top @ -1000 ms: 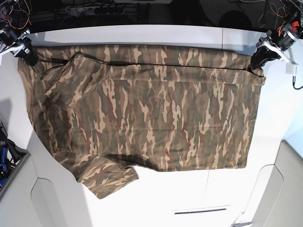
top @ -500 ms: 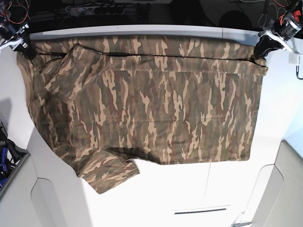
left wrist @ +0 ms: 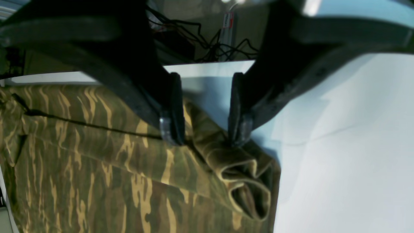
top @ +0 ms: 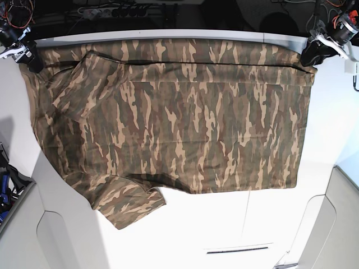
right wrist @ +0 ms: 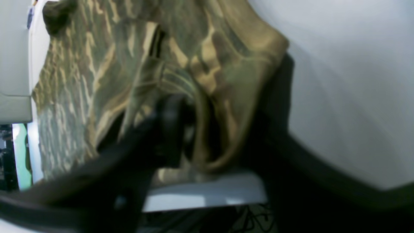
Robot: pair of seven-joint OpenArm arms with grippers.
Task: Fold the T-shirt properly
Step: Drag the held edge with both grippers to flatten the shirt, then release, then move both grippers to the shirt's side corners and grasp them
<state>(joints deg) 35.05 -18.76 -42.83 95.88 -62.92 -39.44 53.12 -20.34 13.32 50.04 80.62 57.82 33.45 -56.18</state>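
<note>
The camouflage T-shirt point(top: 179, 123) lies spread flat over the white table point(top: 235, 224), with one sleeve point(top: 126, 204) sticking out at the front left. My left gripper point(top: 310, 58) sits at the shirt's far right corner. In the left wrist view it point(left wrist: 205, 137) is open, its fingers point(left wrist: 171, 106) straddling the bunched corner of cloth point(left wrist: 242, 174). My right gripper point(top: 31, 58) is at the far left corner. The blurred right wrist view shows its jaws apart, with a loose fold of shirt point(right wrist: 220, 97) between them.
Cables and a power strip point(top: 112, 10) run behind the table's back edge. A narrow slot point(top: 236, 250) sits near the front edge. Grey panels point(top: 336, 224) flank the front corners, and blue gear point(top: 4, 190) lies at the far left.
Both grippers have drawn the shirt's far edge back toward the table's rear edge. The whole shirt slid that way and lies flatter.
</note>
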